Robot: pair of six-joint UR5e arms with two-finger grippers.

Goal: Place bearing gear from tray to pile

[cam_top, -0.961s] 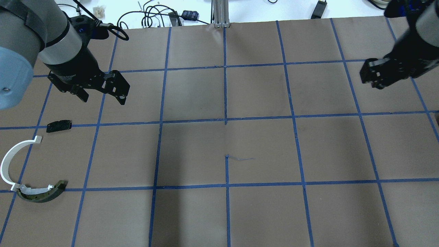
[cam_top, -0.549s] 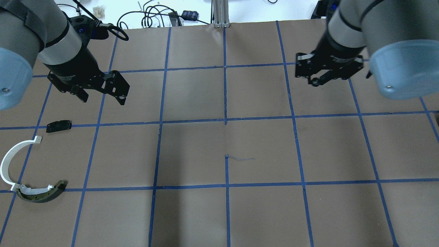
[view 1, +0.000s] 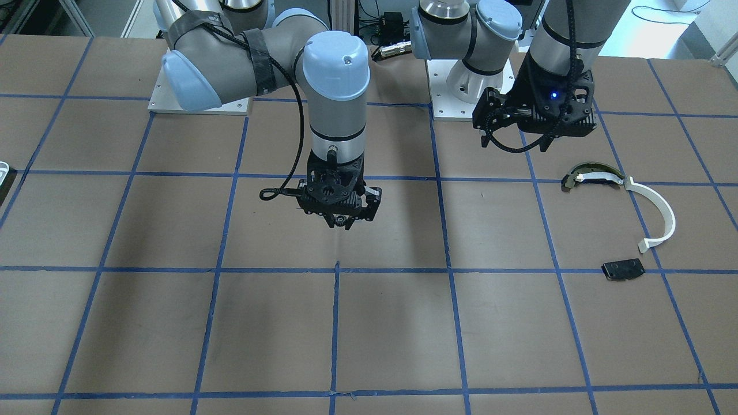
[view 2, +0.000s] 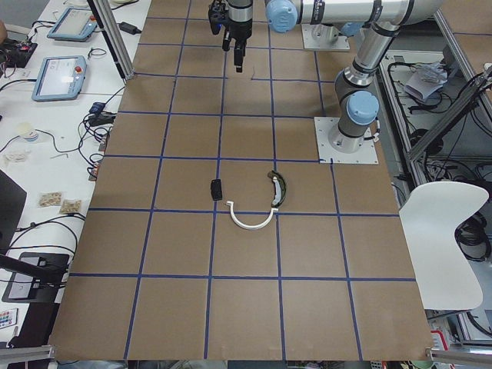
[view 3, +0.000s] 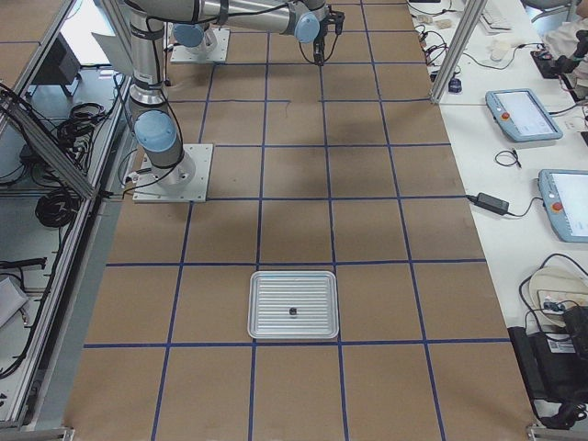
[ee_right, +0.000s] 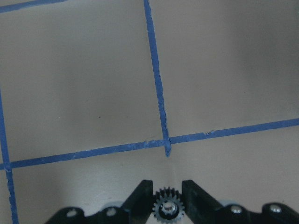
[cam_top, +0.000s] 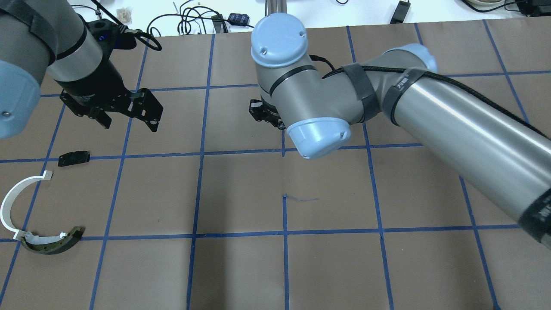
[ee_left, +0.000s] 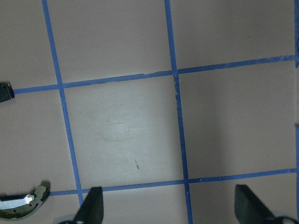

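- The desk [cam_top: 241, 267] is covered in brown paper taped into big squares with blue tape, a bit scuffed in the middle.
- The right gripper [view 1: 341, 221] hangs over the middle of the desk, pointing down, just above a spot where the tape lines meet.
- Its fingers [ee_right: 144, 198] are clamped on the bearing gear [ee_right: 167, 208], a tiny dark toothed wheel. You can see the teeth really well in the right wrist view. So the gear is up in the air at mid-desk, not touching the paper.
- The left gripper [cam_top: 129, 122] hovers on the robot's left side of the desk. Its fingers [ee_left: 91, 207] are spread wide with nothing between them.
- The pile sits well apart from the gear, out on the robot's left:
  - a white arc strip [cam_top: 5, 204]
  - an olive-and-black curved piece [cam_top: 51, 243] touching one end of the arc
  - a flat black plate [cam_top: 74, 157] near the arc's other end, lying on a tape line
- The metal tray [view 3: 317, 294] is way down at the robot's right end of the desk, and a small dark part [view 3: 292, 311] lies in the middle of it.
- Room stuff: white side benches run along the far edge with cables, a teach pendant [view 3: 524, 115] and power bricks. There's also a white chair [view 2: 450, 231] behind the robot's side, plus aluminium framing around the cell.
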